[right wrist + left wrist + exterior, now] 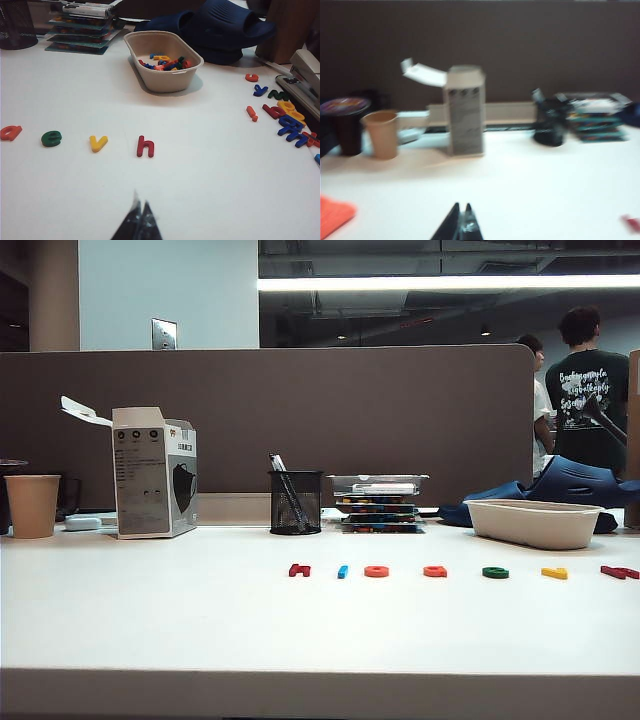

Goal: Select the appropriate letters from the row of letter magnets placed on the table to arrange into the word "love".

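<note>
Nothing has been picked yet: all seven letter magnets sit in one row across the table point(150, 630), well apart from each other, and neither arm shows in the exterior view. From the left of that view the row runs: dark red blocky letter point(299, 570), blue bar point(343, 571), orange ring point(376, 571), orange-red rounded letter point(435, 571), green e point(495, 572), yellow v point(554, 573) and a red letter point(619, 572) at the far end. The left gripper point(461, 220) hangs high over bare white surface with its fingertips pressed together and nothing between them; only a blurred reddish scrap shows at that view's edge, so the row is not within its reach yet. The right gripper point(140, 217) is likewise pinched closed and empty, nearer the action: the green e point(51, 138), the yellow v point(98, 143) and a red h point(145, 147) lie ahead of it on the table. Beyond them stands a beige tray point(165, 80) of spare letters (with more loose letters scattered off to one side). My read is that this is the opening step. The next move calls for opening one set of fingers, travelling to the blue bar, which is first in the word, and coming down squarely on a thin, flat piece.
</note>
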Controlling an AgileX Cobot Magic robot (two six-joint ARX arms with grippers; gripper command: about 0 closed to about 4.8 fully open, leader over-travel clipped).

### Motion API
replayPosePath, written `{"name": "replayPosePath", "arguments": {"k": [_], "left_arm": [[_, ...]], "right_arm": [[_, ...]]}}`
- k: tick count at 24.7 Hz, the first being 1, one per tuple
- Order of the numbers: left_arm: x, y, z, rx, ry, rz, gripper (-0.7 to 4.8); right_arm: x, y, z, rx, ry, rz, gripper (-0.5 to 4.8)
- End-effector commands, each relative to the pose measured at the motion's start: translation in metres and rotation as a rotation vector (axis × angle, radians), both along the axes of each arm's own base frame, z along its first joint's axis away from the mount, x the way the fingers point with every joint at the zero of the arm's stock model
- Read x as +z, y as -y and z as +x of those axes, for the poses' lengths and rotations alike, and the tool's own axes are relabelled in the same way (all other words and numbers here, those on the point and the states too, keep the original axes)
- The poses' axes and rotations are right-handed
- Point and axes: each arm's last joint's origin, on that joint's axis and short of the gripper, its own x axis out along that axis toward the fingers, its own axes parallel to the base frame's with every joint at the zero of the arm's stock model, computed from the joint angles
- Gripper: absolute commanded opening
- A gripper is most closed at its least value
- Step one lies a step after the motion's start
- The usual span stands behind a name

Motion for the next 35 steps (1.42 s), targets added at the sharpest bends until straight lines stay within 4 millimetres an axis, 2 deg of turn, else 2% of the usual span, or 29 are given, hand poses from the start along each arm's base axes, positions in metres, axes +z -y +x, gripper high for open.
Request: {"name": "replayPosePath", "arguments": {"k": [1,5,7,11,13,15,18,22,25,28,30,33,35], "left_arm": [[0.042,0.002,-0.019,-0.128,-0.052,-0.064,-0.05],[0.091,0.002,-0.050,-0.216,-0.154,-0.045,-0.05],[0.140,0.001,-0.072,-0.236,-0.274,0.023,-0.05],[0.192,0.002,-0.077,-0.275,-0.458,0.026,-0.05],[0.232,0.005,-0.073,-0.383,-0.526,-0.030,-0.05],[0.248,0.008,-0.070,-0.450,-0.540,-0.103,-0.05],[0.263,0.013,-0.062,-0.529,-0.579,-0.165,-0.05],[0.272,0.030,-0.037,-0.597,-0.694,-0.216,-0.05],[0.266,0.048,-0.012,-0.546,-0.796,-0.226,-0.05],[0.262,0.057,0.003,-0.530,-0.848,-0.235,-0.05],[0.260,0.067,0.019,-0.527,-0.875,-0.244,-0.05],[0.260,0.071,0.026,-0.531,-0.872,-0.281,-0.05],[0.263,0.072,0.027,-0.564,-0.846,-0.292,-0.05]], "right_arm": [[0.001,0.000,0.000,-0.004,0.022,-0.005,0.03],[0.001,0.000,0.000,-0.004,0.021,-0.004,0.03],[0.001,0.000,0.000,-0.005,0.021,-0.004,0.03],[0.001,0.000,0.000,-0.004,0.021,-0.004,0.03],[0.001,0.000,0.000,-0.005,0.021,-0.004,0.03],[0.001,0.000,0.000,-0.004,0.021,-0.004,0.03],[0.001,0.000,0.000,-0.004,0.020,-0.004,0.03],[0.001,0.000,0.000,-0.007,0.020,0.009,0.02],[0.001,0.000,0.000,-0.012,0.020,0.010,-0.01],[0.001,0.000,0.000,-0.020,0.020,0.014,-0.01],[0.002,0.001,0.000,-0.033,0.021,0.073,-0.01],[0.005,0.001,0.000,-0.039,0.027,0.105,-0.01],[0.014,0.000,-0.002,-0.042,0.044,0.134,-0.01]]}}
